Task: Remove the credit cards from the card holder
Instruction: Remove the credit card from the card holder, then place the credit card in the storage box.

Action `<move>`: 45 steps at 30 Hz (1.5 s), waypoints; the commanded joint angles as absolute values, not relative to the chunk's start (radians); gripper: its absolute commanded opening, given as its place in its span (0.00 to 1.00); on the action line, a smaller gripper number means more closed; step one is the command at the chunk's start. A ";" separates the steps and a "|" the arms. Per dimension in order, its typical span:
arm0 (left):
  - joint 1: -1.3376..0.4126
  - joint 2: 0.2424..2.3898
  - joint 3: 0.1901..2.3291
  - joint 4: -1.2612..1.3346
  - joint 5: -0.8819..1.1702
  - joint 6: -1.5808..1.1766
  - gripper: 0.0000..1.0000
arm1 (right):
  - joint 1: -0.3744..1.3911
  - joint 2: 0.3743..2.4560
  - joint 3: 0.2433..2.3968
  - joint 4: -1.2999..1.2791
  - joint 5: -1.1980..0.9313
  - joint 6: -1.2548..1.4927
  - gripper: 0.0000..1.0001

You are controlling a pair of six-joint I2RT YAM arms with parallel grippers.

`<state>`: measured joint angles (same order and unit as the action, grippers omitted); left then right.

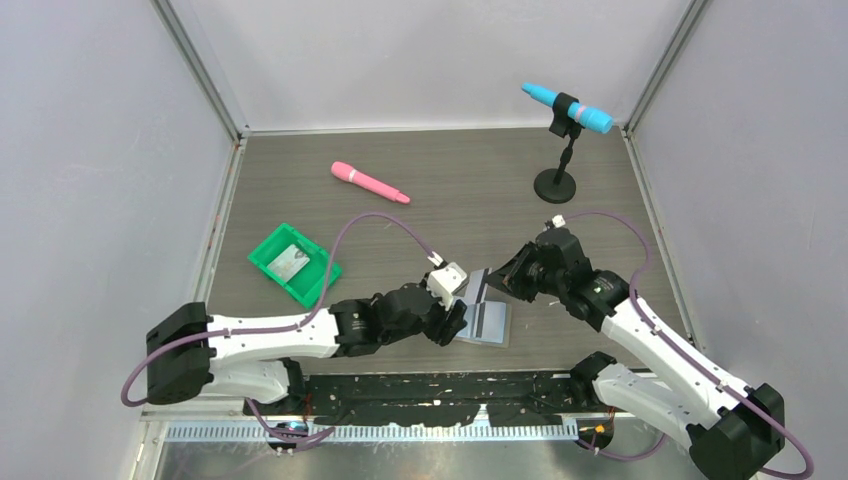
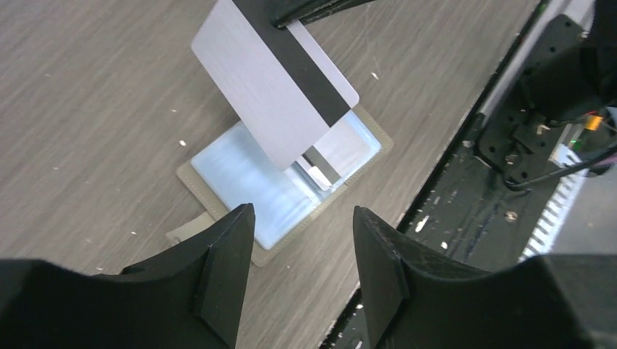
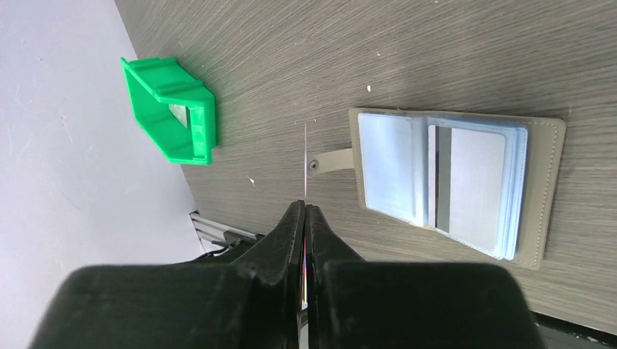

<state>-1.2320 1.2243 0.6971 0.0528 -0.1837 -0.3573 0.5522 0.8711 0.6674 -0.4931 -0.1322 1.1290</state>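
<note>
From left wrist, card shows stripe — right, edge.

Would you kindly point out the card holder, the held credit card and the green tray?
card holder (image 3: 389,163), right wrist view, left plastic pocket.
held credit card (image 2: 255,94), left wrist view, plain grey face.
green tray (image 3: 204,123), right wrist view, side wall.

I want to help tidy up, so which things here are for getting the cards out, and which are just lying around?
For the job: card holder, pocketed credit card, pulled-out credit card pinched in the right gripper, open left gripper, probably green tray with another card inside.

Just lying about: pink pen-like thing, blue microphone-like thing on a black stand.
</note>
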 commanded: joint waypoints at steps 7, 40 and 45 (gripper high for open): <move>-1.277 1.275 0.786 0.028 -0.421 -0.227 0.57 | 0.549 0.858 0.692 -0.502 -0.173 1.225 0.05; -1.281 1.241 0.794 -0.051 -0.383 -0.305 0.00 | 0.529 0.745 0.588 -0.297 -0.222 0.986 0.54; -1.152 1.176 0.762 -0.092 -0.228 -0.415 0.00 | 0.529 0.633 0.581 -0.256 -0.200 0.878 0.56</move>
